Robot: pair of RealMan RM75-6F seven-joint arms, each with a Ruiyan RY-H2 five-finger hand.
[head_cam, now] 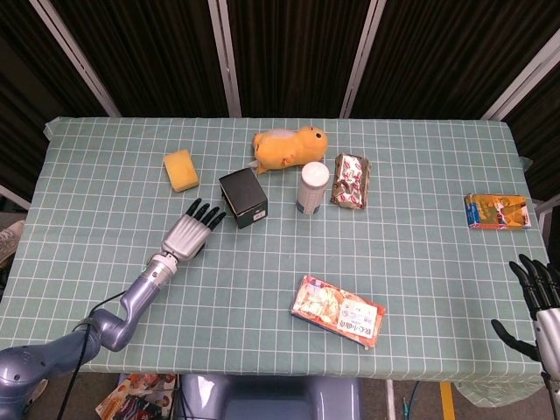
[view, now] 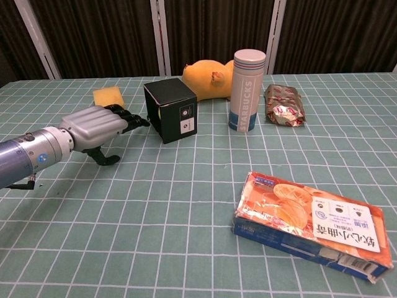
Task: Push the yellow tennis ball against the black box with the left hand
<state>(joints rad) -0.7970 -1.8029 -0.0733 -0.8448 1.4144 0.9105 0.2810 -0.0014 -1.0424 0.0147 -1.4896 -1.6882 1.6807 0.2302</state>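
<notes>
The black box stands left of the table's middle. My left hand lies low over the cloth just left of it. The fingers are stretched out and a little apart, their tips reaching the box's left side. It holds nothing. Only a thin sliver of the yellow tennis ball shows, inside the box's open left side; the spot between the fingertips and the box is covered by the fingers. My right hand hangs off the table's near right corner with its fingers spread and nothing in them.
A yellow sponge lies behind the left hand. An orange plush toy, a white tumbler and a foil snack pack sit right of the box. A snack carton lies near the front, an orange packet far right.
</notes>
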